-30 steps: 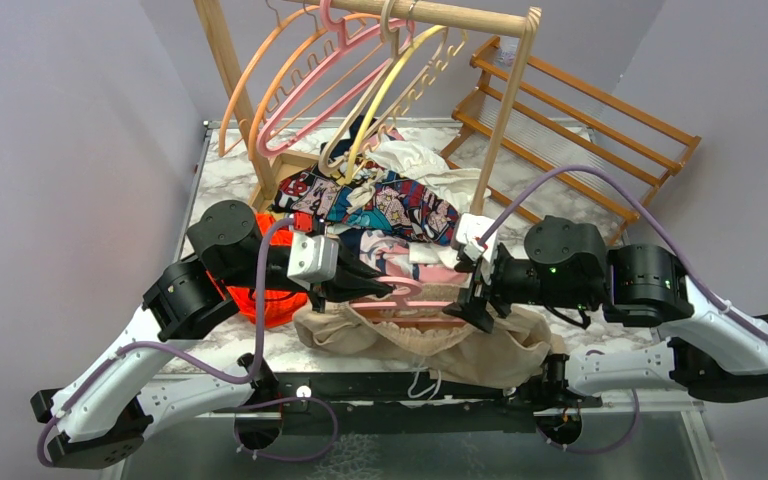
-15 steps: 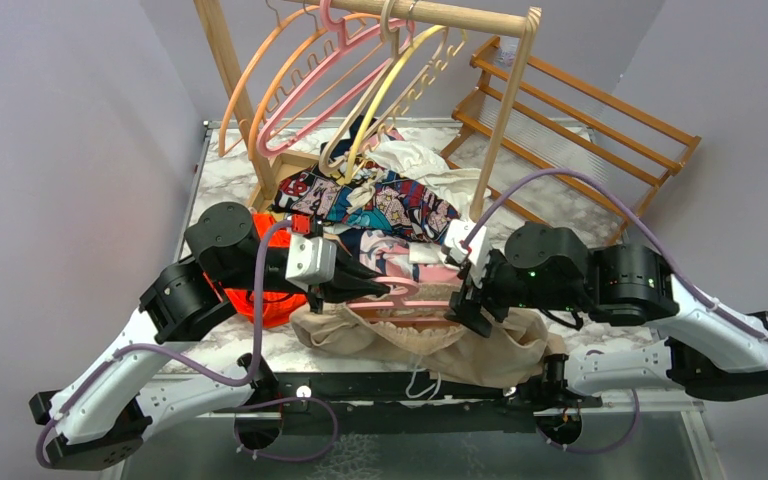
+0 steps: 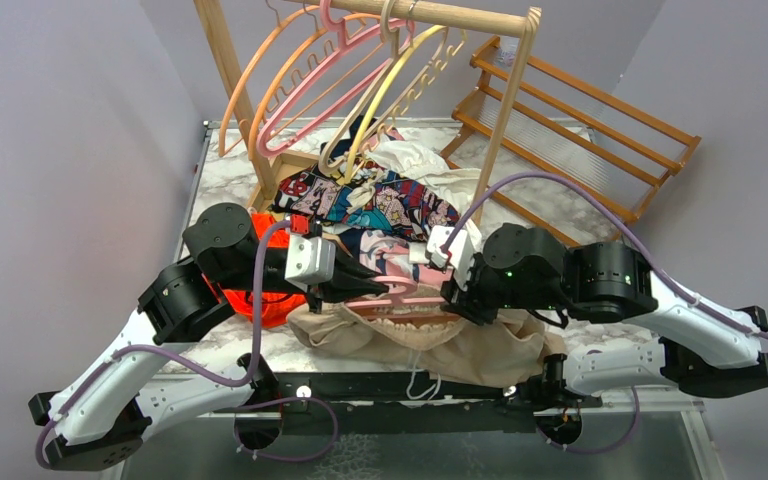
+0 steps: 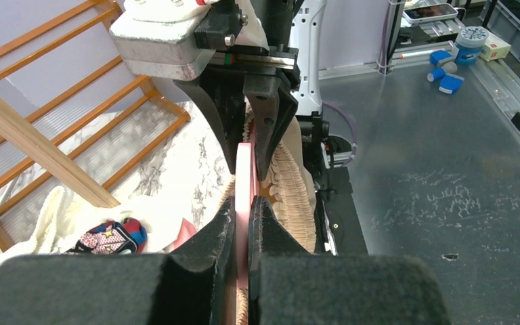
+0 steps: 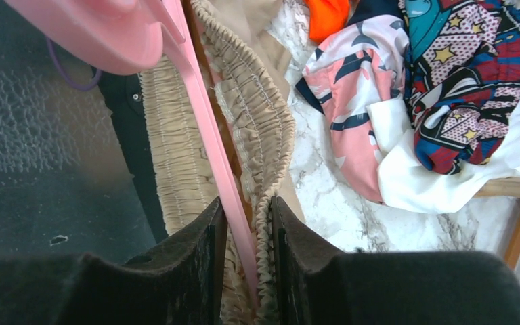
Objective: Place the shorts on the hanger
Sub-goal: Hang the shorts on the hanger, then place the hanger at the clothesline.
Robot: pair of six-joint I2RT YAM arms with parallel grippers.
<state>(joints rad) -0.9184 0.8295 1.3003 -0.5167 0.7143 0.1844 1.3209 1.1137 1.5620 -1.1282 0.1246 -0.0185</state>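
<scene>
Left arm (image 3: 130, 360) and right arm (image 3: 705, 325) bend inward, wrists level, grippers facing each other. Left gripper (image 4: 242, 206) is clamped tight on the hanger (image 5: 203, 115). Right gripper (image 5: 247, 203) is closing on the hanger and shorts (image 5: 250, 101) waistband together.

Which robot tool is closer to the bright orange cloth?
Left. The left tool holds the pink hanger close beside the orange cloth; the right tool is at the hanger's other end, farther away.
</scene>
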